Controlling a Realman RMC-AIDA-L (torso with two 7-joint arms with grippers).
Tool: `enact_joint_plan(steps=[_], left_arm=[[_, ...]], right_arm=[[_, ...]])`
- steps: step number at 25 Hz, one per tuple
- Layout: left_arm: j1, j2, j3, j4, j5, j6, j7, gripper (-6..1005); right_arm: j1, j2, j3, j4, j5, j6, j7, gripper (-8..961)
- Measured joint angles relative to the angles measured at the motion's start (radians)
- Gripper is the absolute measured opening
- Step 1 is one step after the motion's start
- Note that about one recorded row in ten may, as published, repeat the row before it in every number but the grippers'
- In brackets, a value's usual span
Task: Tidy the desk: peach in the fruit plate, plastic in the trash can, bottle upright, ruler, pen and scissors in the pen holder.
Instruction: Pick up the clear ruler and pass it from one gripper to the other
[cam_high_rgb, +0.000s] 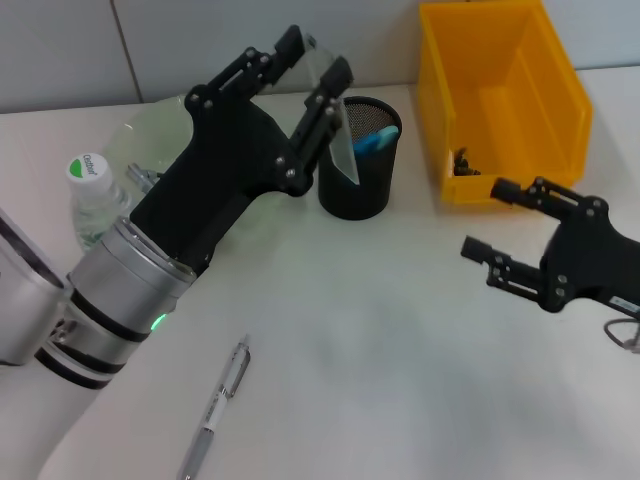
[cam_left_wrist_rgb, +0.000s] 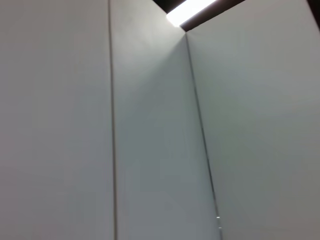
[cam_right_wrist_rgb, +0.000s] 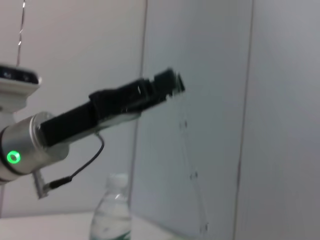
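My left gripper (cam_high_rgb: 318, 58) is shut on a clear ruler (cam_high_rgb: 341, 135) and holds it tilted, with its lower end at the rim of the black mesh pen holder (cam_high_rgb: 358, 175). A blue item (cam_high_rgb: 376, 140) stands inside the holder. The right wrist view shows the left gripper (cam_right_wrist_rgb: 170, 84) and the ruler (cam_right_wrist_rgb: 192, 175) hanging from it. A silver pen (cam_high_rgb: 221, 398) lies on the table at the front. The bottle (cam_high_rgb: 92, 195) stands upright at the left, and also shows in the right wrist view (cam_right_wrist_rgb: 112, 215). My right gripper (cam_high_rgb: 490, 222) is open and empty at the right.
A yellow bin (cam_high_rgb: 560, 110) stands at the back right with a small dark item (cam_high_rgb: 465, 165) inside. A pale green translucent plate (cam_high_rgb: 140, 140) lies behind my left arm. The left wrist view shows the walls and a bright ceiling light.
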Motion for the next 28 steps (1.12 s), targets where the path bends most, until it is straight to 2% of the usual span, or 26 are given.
enact_joint_plan(steps=[1, 5, 6, 13, 16, 28], left_arm=[[0.0, 0.0, 0.012, 0.005, -0.026, -0.011, 0.012, 399], [-0.006, 0.0, 0.04, 0.012, -0.095, -0.044, 0.023, 399], [-0.008, 0.0, 0.043, 0.013, -0.105, -0.05, 0.024, 399], [-0.008, 0.0, 0.051, 0.022, -0.122, -0.064, 0.024, 400], [-0.01, 0.0, 0.054, 0.035, -0.134, -0.076, 0.033, 400], [-0.024, 0.0, 0.141, 0.087, -0.265, -0.142, 0.197, 401]], right_arm=[[0.013, 0.0, 0.001, 0.06, 0.039, 0.01, -0.076, 702], [0.045, 0.001, 0.001, 0.142, 0.081, 0.026, -0.16, 702], [0.072, 0.002, 0.002, 0.194, 0.104, 0.032, -0.201, 702], [0.146, 0.004, 0.003, 0.294, 0.134, 0.038, -0.28, 701], [0.187, 0.006, 0.005, 0.386, 0.19, 0.046, -0.366, 701], [0.284, 0.01, 0.068, 0.522, 0.208, 0.123, -0.503, 701]])
